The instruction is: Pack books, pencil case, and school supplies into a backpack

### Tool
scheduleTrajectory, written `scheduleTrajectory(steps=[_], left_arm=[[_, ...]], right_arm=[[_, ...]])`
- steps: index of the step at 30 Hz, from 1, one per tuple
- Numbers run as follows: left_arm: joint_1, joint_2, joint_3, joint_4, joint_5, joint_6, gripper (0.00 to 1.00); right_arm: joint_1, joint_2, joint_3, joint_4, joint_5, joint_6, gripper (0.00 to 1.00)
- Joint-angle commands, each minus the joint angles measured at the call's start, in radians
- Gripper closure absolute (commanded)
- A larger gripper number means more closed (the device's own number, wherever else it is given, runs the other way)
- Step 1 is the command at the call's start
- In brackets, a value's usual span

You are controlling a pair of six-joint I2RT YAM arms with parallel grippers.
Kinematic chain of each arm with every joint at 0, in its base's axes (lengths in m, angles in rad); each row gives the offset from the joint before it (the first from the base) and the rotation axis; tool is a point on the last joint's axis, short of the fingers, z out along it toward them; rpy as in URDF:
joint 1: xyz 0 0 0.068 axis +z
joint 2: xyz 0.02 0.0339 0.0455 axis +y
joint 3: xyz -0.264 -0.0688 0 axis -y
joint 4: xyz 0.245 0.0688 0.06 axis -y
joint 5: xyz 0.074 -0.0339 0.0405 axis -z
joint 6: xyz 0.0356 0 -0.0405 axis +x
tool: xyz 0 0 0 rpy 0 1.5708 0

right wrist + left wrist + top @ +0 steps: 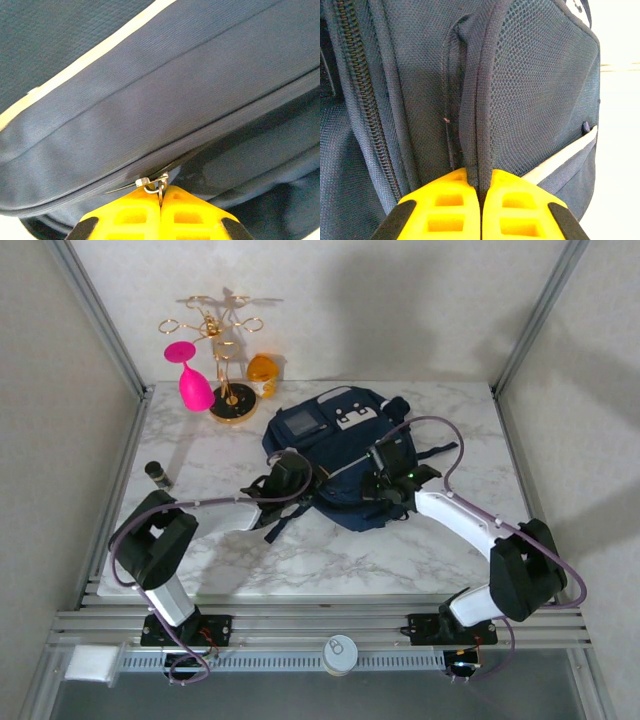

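The navy-blue backpack (340, 445) lies in the middle of the marble table, white patches facing up. My left gripper (290, 472) is at its left side, shut on a ridge of the backpack's fabric seam (479, 150) beside a mesh pocket. My right gripper (388, 472) is at the bag's right side, shut on the metal zipper pull (159, 184) of the backpack (150, 100), where the zipper gapes slightly. The books, pencil case and school supplies are out of view.
A short black cylinder (157, 473) stands at the table's left. At the back left are a gold stand (226, 360), a pink glass (192, 380) and an amber cup (262, 372). Metal frame posts flank the table (300, 555).
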Motion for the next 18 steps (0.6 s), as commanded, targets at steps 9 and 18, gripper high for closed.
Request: scheduleTrajectory(steps=[9,18], left_arm=[[0.203,-0.092,0.030,-0.245,0.055,0.322,1.00],[0.310,0.023,0.176,-0.250,0.147,0.424,1.00]], right_arm=[[-0.119,-0.018,0.042,-0.048,0.104,-0.100,1.00],[0.138,0.006,-0.005,0.011,0.032,0.034,1.00]])
